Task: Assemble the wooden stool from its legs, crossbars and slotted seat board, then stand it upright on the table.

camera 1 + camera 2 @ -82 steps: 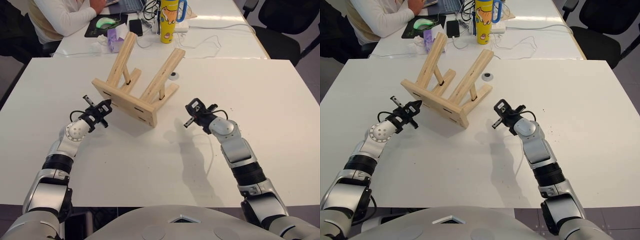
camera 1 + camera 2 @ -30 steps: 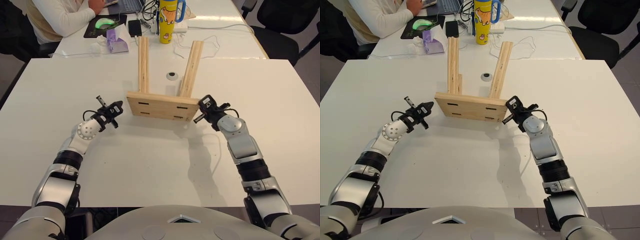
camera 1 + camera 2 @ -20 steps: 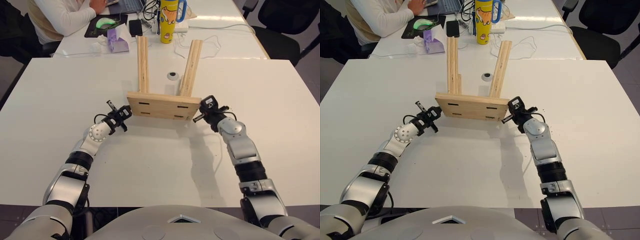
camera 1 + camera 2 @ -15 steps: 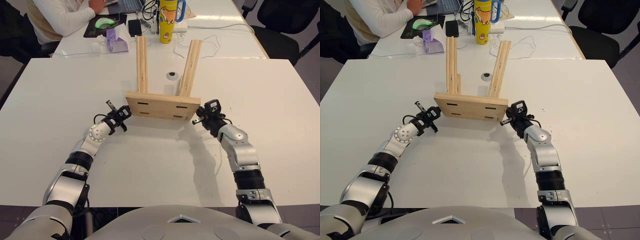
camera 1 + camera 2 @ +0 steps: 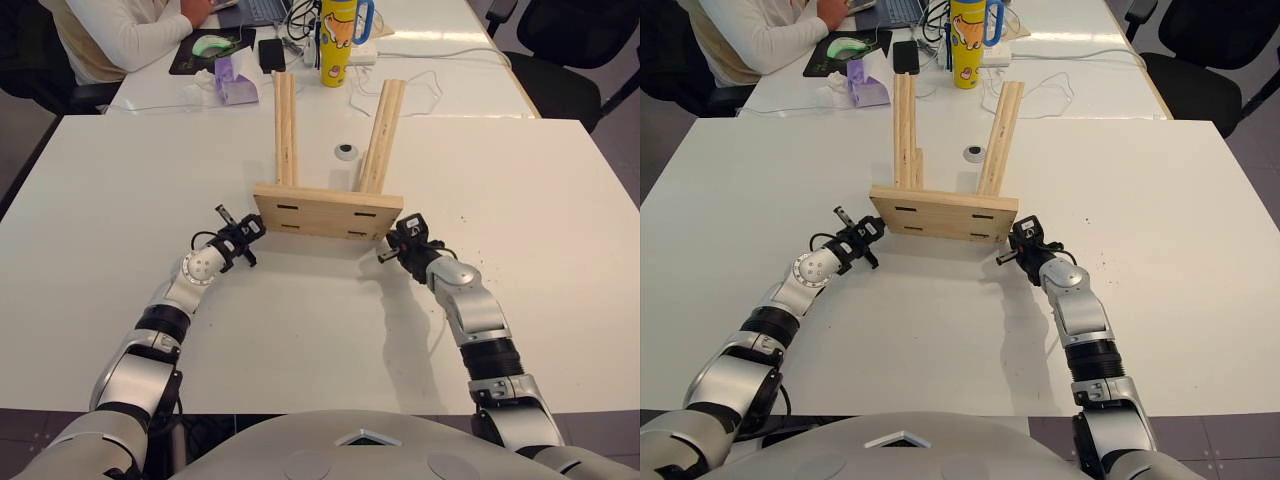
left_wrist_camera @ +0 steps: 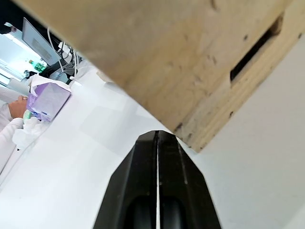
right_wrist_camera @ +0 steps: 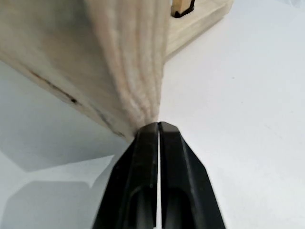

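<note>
The stool lies on its side near the middle of the white table [image 5: 300,340]. Its seat board [image 5: 326,212] stands on edge, the face with 4 slots toward the robot, and its legs [image 5: 383,120] point away. The left gripper [image 5: 247,232] sits just beside the board's left end, fingers pressed together and holding nothing. The right gripper [image 7: 158,125] touches the board's lower right corner, fingers likewise closed and empty. A small round disc [image 5: 345,152] lies between the legs.
</note>
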